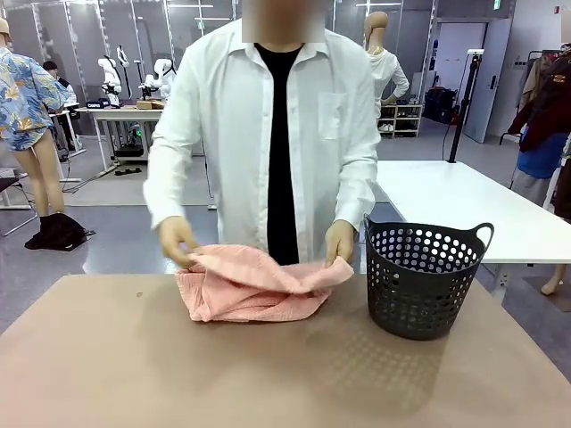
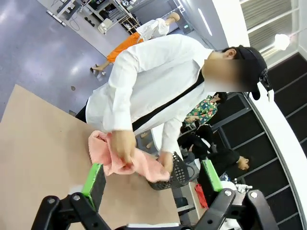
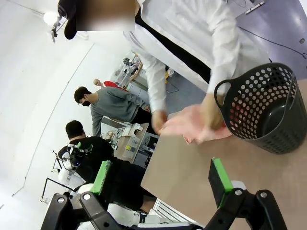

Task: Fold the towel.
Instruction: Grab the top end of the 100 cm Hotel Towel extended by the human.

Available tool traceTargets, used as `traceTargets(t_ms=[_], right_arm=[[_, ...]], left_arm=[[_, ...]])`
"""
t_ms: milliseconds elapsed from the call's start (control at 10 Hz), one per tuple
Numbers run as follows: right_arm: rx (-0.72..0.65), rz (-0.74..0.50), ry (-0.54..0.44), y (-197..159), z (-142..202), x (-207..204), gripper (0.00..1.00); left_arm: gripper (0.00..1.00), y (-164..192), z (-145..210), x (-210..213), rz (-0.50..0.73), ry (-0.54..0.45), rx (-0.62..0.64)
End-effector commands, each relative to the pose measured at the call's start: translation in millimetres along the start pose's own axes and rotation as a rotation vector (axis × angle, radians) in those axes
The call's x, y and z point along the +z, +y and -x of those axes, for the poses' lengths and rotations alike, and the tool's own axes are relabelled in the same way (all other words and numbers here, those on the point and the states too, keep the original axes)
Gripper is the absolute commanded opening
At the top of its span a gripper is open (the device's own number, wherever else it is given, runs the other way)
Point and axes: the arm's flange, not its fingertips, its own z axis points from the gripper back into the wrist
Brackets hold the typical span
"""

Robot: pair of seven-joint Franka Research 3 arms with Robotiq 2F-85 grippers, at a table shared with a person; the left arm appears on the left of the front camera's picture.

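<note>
Limp, light towel (image 1: 252,285), bunched, likely best pinched at a corner; left gripper (image 2: 152,176) and right gripper (image 3: 160,176) gape, empty.

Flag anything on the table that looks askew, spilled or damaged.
Only the towel stands out: it lies bunched in a rumpled heap near the table's far edge, gripped by the person's hands. The dark basket stands upright beside it. Nothing looks spilled or damaged.
</note>
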Motion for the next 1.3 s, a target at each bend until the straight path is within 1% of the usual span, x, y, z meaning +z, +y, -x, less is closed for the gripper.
traceTargets(t_ms=[0, 500, 1200], right_arm=[[0.034, 0.007, 0.012, 1.0, 1.9, 1.0, 1.00], [0.032, 0.019, 0.030, -0.8, 1.7, -4.2, 1.00], [0.032, 0.024, 0.032, -2.1, 3.9, -5.9, 1.00]], left_arm=[[1.00, 4.6, 0.8, 0.3, -0.017, 0.004, -0.011], [1.00, 5.0, 1.7, -2.5, -0.016, 0.005, -0.004], [1.00, 4.8, 0.4, -6.5, -0.017, 0.013, -0.002]])
